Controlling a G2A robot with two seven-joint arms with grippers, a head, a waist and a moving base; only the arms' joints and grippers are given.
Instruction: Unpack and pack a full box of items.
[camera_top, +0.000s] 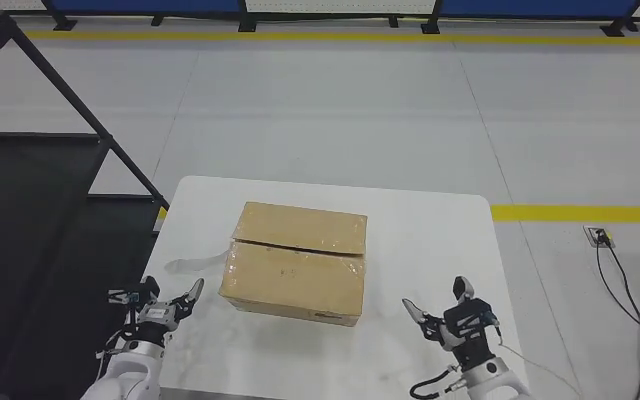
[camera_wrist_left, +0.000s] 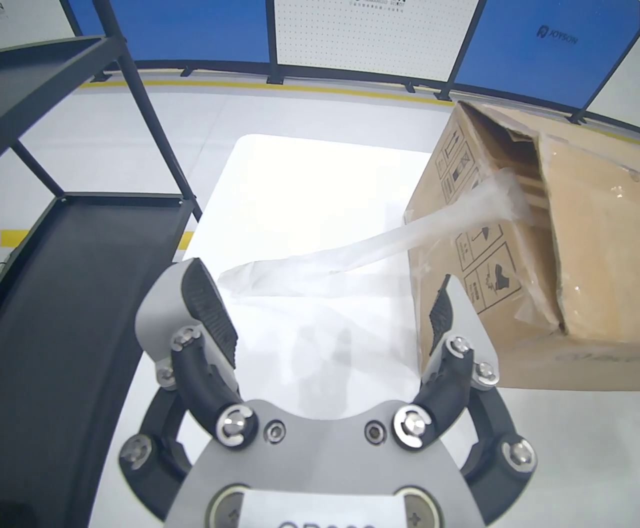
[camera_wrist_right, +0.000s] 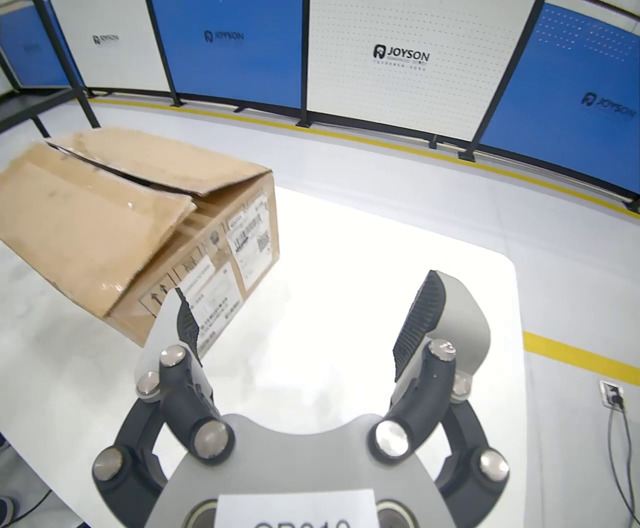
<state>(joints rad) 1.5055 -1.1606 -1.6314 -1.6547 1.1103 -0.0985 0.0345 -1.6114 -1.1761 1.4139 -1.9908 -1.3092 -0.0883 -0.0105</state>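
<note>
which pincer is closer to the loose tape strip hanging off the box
The left pincer: the clear tape strip trails from the box onto the table toward it. The right pincer faces the labelled end.

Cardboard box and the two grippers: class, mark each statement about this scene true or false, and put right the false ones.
1. The box stands on the white table. True.
2. The left gripper is shut on the box. False: it is open, empty and apart from the box.
3. A strip of clear tape trails from the box onto the table. True.
4. The box's top flaps stand upright. False: they lie folded down, with a slit between them.
5. The right gripper is open and holds nothing. True.
</note>
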